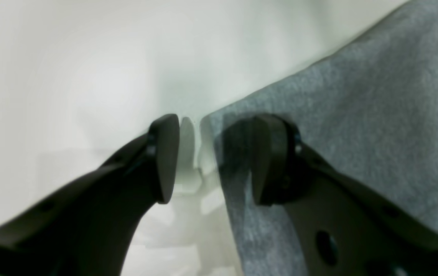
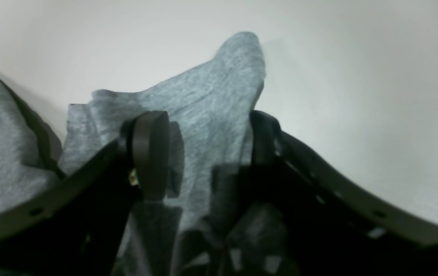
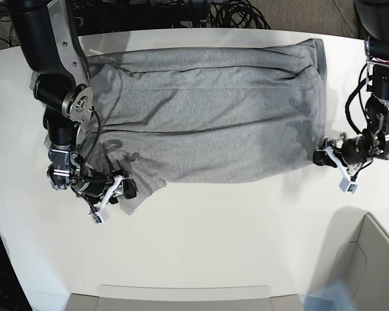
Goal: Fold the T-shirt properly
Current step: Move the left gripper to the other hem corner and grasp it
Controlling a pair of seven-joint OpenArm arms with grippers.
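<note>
T-shirt (image 3: 207,123) lies spread flat across your table (image 3: 207,233), so your left gripper (image 1: 209,159) sits spread wide at its hem corner and your right gripper (image 2: 203,153), also wide, straddles the sleeve, neither pinching cloth, likely staging a fold.

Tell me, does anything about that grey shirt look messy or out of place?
Yes. The T-shirt lies mostly flat, but its sleeve near the right gripper is bunched and wrinkled, sticking out past the straight edge.
</note>
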